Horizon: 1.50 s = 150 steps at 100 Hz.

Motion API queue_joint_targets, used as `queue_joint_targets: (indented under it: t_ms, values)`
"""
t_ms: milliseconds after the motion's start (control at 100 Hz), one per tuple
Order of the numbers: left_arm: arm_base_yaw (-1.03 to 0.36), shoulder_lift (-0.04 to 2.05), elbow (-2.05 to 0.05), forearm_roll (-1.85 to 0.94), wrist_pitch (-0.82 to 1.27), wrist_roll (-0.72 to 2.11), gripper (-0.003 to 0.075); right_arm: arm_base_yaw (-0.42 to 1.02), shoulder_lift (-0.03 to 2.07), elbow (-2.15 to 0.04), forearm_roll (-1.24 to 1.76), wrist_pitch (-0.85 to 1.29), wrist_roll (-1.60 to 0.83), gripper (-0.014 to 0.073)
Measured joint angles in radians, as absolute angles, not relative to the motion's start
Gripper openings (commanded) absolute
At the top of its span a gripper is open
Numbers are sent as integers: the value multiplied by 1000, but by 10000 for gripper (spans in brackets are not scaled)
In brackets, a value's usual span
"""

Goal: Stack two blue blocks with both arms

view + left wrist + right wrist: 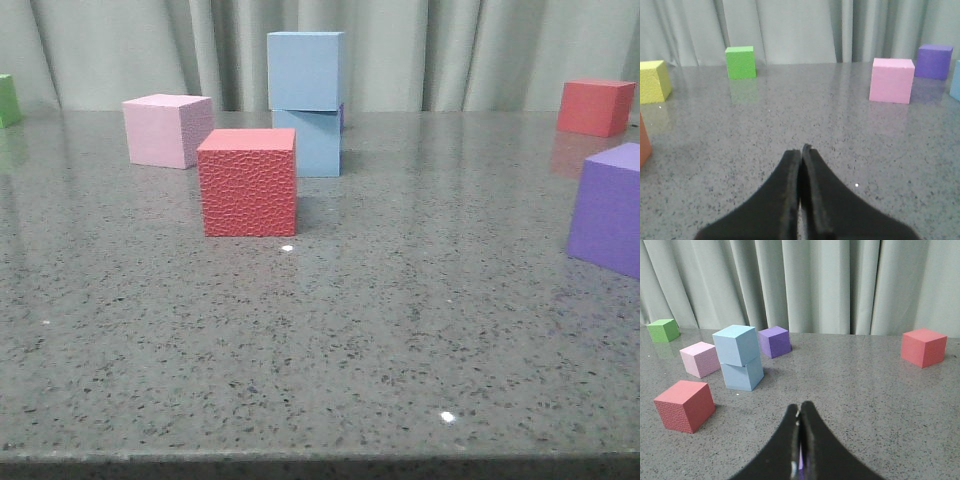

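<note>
Two pale blue blocks stand stacked at the back middle of the table, the upper blue block (305,70) resting slightly turned on the lower blue block (308,145). The right wrist view shows the same stack, upper block (736,345) on lower block (742,374), well ahead of my right gripper (801,406). That gripper is shut; a thin purple sliver shows through the slit between its fingers. My left gripper (801,148) is shut and empty over bare table. A sliver of blue (956,80) shows at that view's edge. Neither gripper shows in the front view.
A red cube (248,182) stands just in front of the stack and a pink cube (165,130) to its left. A green cube (8,100) sits far left, a red cube (595,107) far right and a purple cube (610,205) near right. A yellow cube (654,81) shows in the left wrist view.
</note>
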State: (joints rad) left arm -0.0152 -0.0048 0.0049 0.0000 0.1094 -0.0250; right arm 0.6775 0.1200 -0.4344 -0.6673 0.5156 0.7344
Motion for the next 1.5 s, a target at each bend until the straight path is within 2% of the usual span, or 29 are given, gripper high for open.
queue_joint_targets:
  t_ms: [1380, 1500]
  values:
    - [-11, -5, 5, 11, 104, -21, -19, 678, 120, -434, -683, 516, 734, -113]
    - [-11, -5, 5, 11, 104, -21, -19, 651, 120, -422, -683, 454, 727, -113]
